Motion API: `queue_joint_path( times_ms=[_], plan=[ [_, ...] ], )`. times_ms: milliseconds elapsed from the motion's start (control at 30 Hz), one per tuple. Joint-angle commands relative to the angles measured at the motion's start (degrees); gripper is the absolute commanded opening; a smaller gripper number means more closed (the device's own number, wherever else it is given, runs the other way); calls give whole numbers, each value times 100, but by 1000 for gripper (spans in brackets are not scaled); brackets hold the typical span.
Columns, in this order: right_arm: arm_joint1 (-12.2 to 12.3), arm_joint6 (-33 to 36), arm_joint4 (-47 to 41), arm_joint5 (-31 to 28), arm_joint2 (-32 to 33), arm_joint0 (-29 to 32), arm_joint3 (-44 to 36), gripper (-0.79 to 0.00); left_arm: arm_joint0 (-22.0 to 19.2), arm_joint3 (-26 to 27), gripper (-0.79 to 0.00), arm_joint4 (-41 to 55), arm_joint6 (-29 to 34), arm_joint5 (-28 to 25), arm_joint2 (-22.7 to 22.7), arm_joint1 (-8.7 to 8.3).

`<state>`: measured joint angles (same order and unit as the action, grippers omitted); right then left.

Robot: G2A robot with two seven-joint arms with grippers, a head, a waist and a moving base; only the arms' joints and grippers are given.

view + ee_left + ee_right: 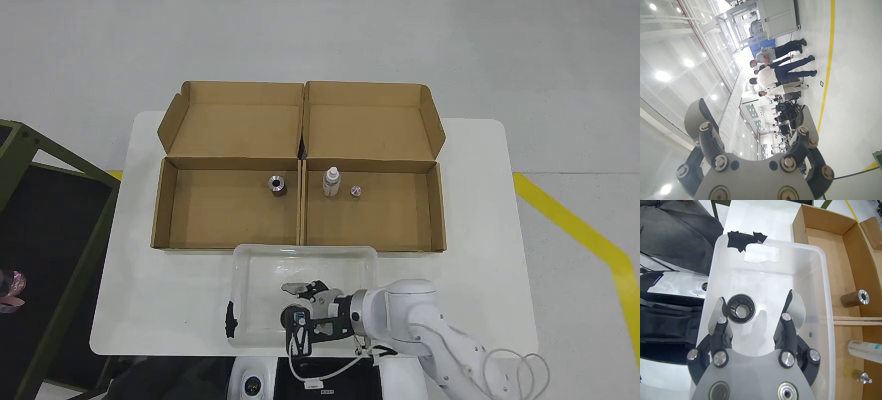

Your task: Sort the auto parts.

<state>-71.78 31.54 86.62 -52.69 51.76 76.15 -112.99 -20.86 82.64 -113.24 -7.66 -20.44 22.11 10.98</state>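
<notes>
Right gripper (756,300) over the clear bin (305,249) at the worktop's (480,260) near edge; fingers (791,298) spread apart, grasping nothing. A black sleeve (741,308) stands on end on the bin floor between the fingers, tight against one of them; actual contact cannot be made out. In the top view the gripper (297,305) and its wrist cover the sleeve. Black tape (742,240) and a torn paper label (761,254) mark one end wall of the bin.

Beyond the bin, two open cartons side by side. Left carton (215,215): one brown cylinder (853,298) with a bright metal end face, standing on end. Right carton (390,215): a white tube (865,348), cut off by the frame edge in the wrist view, and a small stud (859,375), its other end blurred.

Left gripper (753,108): fingers released, nothing between them, aimed away into the hall.
</notes>
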Motion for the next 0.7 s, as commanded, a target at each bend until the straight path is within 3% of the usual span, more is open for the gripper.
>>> queue_joint_path(
  times_ms=[0, 667],
  plan=[
    [10, -23, 20, 9, -27, -1, 45, -240, 0, 0, 0, 0, 0, 0, 0, 0],
    [25, -190, 115, 266, -437, -281, 686, -259, 0, 0, 0, 0, 0, 0, 0, 0]
  ],
)
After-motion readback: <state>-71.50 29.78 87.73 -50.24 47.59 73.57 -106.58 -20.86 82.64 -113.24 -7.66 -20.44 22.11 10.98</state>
